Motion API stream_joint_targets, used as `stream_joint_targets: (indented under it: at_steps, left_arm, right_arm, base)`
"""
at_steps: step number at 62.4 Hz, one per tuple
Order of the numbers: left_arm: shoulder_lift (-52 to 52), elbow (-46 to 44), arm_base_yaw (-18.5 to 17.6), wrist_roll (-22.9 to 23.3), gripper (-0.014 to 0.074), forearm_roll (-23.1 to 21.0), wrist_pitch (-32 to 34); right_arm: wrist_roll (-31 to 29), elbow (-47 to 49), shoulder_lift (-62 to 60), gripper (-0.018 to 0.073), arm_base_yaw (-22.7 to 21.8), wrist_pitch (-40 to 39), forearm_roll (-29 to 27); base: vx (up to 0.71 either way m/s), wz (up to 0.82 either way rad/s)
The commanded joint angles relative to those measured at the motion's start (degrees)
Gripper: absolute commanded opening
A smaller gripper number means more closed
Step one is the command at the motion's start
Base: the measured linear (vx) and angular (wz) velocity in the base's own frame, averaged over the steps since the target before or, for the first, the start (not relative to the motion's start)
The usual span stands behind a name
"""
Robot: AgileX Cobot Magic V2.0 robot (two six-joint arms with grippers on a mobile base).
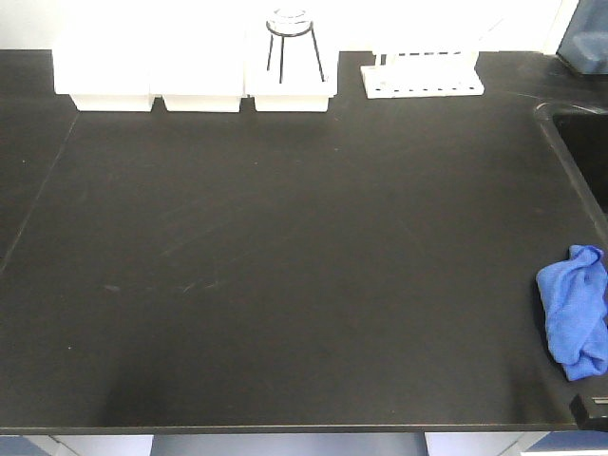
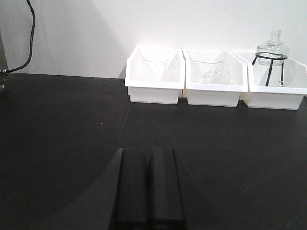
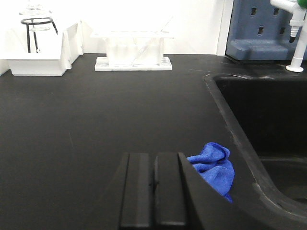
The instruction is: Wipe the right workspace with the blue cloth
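A crumpled blue cloth (image 1: 576, 309) lies on the black worktop (image 1: 285, 266) at its right edge, near the front. It also shows in the right wrist view (image 3: 213, 167), just right of my right gripper (image 3: 153, 155), which is shut and empty, its fingers pressed together. The cloth is partly hidden behind the gripper body. My left gripper (image 2: 151, 151) is shut and empty over bare worktop on the left side. Only a dark corner of the right gripper (image 1: 594, 404) shows in the front view; the left one is out of that view.
Three white bins (image 1: 195, 90) stand along the back edge, one holding a glass flask on a black stand (image 1: 290, 43). A white test-tube rack (image 1: 423, 76) stands right of them. A black sink (image 3: 268, 124) lies right of the cloth.
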State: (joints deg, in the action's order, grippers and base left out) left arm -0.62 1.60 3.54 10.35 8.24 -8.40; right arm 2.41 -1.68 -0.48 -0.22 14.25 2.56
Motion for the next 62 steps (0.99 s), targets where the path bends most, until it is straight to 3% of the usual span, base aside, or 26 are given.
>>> stream_joint_targets:
  at_steps: [1,48,62]
  left_arm:
    - [-0.83,1.75,-0.2,0.49,-0.0006,0.05,4.64]
    - [-0.83,1.75,-0.2,0.49,-0.0006,0.05,4.64]
    - [-0.83,1.75,-0.2,0.49,-0.0006,0.05,4.64]
  right_arm:
    - [-0.31,-1.13,-0.63,-0.0008,-0.22,-4.39,0.18]
    - [-0.44,-1.13,-0.63,-0.0008,-0.22,-4.39,0.18]
    - [-0.44,-1.13,-0.63,-0.0008,-0.22,-7.98,-0.11]
  base:
    - [0.0,0.0]
    - [0.0,0.0]
    - [0.0,0.0]
